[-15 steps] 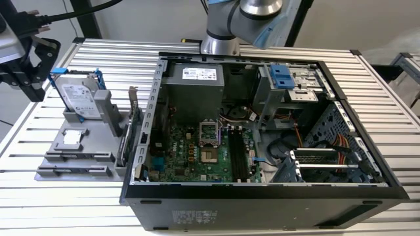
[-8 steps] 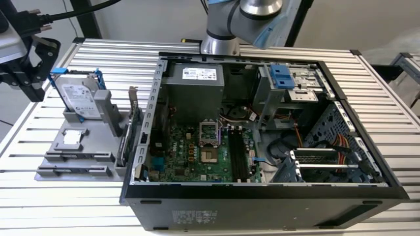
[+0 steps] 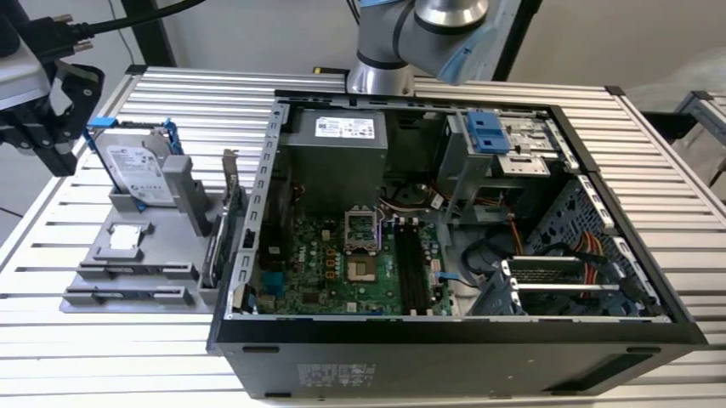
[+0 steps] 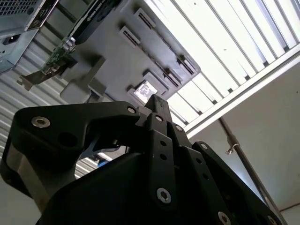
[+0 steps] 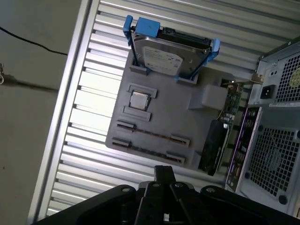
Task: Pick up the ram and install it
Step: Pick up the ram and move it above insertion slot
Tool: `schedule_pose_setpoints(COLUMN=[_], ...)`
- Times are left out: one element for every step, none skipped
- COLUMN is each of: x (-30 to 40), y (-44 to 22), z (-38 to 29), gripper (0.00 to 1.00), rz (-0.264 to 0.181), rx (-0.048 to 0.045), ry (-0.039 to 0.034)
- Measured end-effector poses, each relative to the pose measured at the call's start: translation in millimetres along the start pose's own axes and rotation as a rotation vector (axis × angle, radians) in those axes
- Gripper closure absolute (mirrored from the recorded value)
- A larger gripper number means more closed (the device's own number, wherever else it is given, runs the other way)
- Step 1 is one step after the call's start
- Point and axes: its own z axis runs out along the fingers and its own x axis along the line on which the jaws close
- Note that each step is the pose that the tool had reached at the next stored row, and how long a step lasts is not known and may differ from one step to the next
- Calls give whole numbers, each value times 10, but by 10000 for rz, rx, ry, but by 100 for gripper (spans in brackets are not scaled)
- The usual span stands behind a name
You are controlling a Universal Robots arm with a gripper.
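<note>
Two thin dark ram sticks (image 5: pixel 150 136) lie on edge in the long slots of a grey parts holder (image 5: pixel 164 115); in the exterior view the ram (image 3: pixel 131 270) sits at the holder's front. My black gripper (image 3: pixel 59 157) hangs above and behind the holder at the exterior view's left, well apart from the ram. Its fingers meet at one tip in both wrist views, so the gripper (image 5: pixel 164 169) is shut with nothing in it. In the second wrist view the gripper (image 4: pixel 157 99) points toward the holder.
On the holder (image 3: pixel 148 255) stand a silver hard drive (image 3: pixel 136 174) with blue rails, an upright card (image 3: pixel 227 221) with a metal bracket, and a small square chip (image 3: pixel 127 240). The open computer case (image 3: pixel 454 331) lies to the right, its black memory slots (image 3: pixel 411 272) beside the processor socket.
</note>
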Motion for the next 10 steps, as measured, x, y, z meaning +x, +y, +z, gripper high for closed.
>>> schedule_pose_setpoints(x=[0,0,0,0,0,0,0,0,0,0], y=[0,0,0,0,0,0,0,0,0,0], z=[0,0,0,0,0,0,0,0,0,0], gripper=[100,100,100,100,100,100,100,100,100,100], rz=[-42,-75,-111,-150,-185,-221,-256,-291,-331,-367], rx=[0,0,1,1,1,2,2,2,3,3], ry=[2,4,6,8,10,11,13,15,17,19])
